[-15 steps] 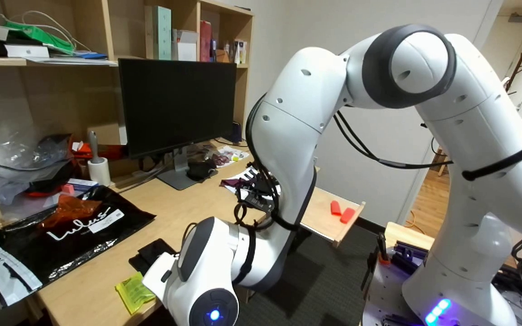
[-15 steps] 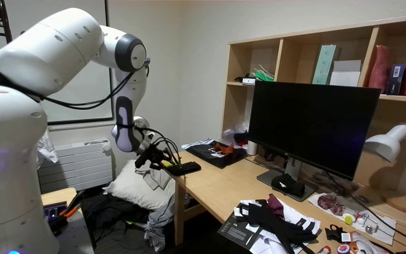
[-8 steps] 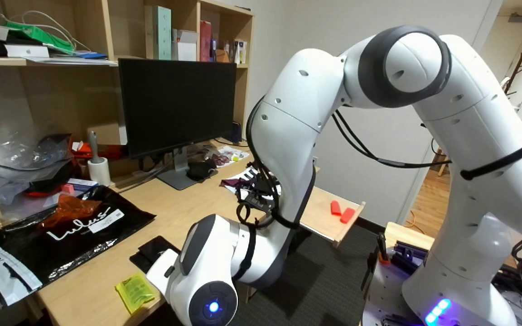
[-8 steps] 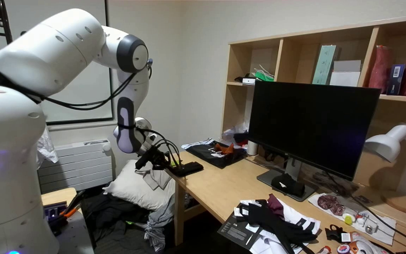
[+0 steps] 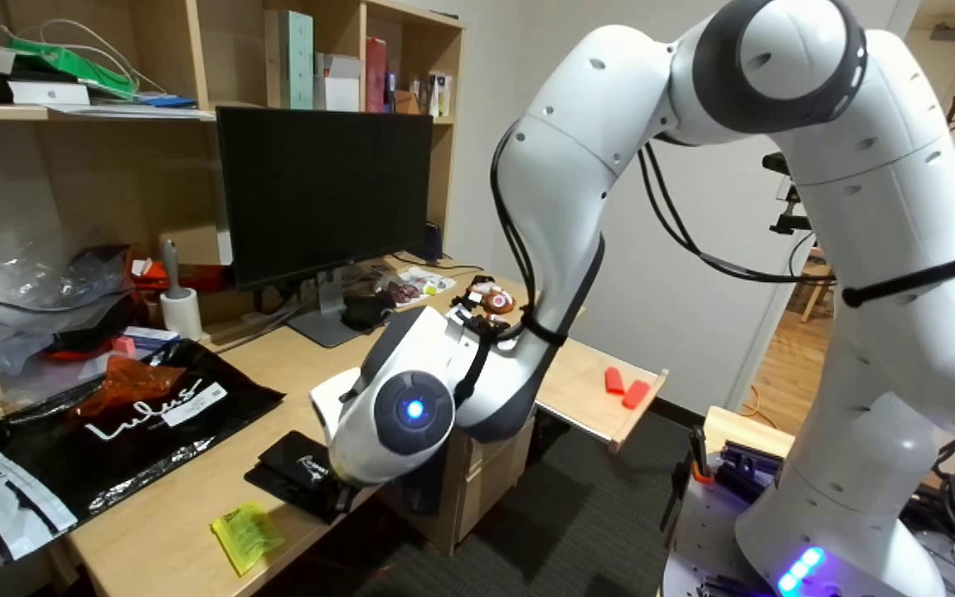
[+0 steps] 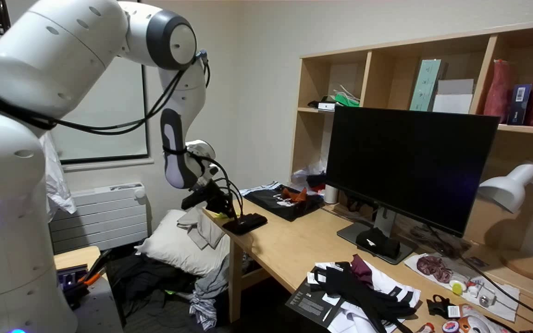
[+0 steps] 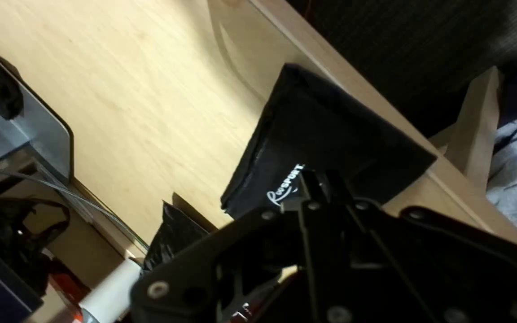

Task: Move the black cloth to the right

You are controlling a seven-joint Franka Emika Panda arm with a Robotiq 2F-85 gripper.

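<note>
I have the claw (image 7: 323,178) closed, its tips together over the black cloth (image 7: 330,134) — likely to push or drag rather than pinch; contact I can't tell. The cloth lies along the edge of the tabletop (image 7: 137,107) — sliding needs care.

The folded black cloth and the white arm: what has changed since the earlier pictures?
In both exterior views, the jointed white arm has moved up and rightward; the folded black cloth has slid slightly right. Whether the black pincer holds it is unclear. The shiny yellow packet stayed put.
</note>
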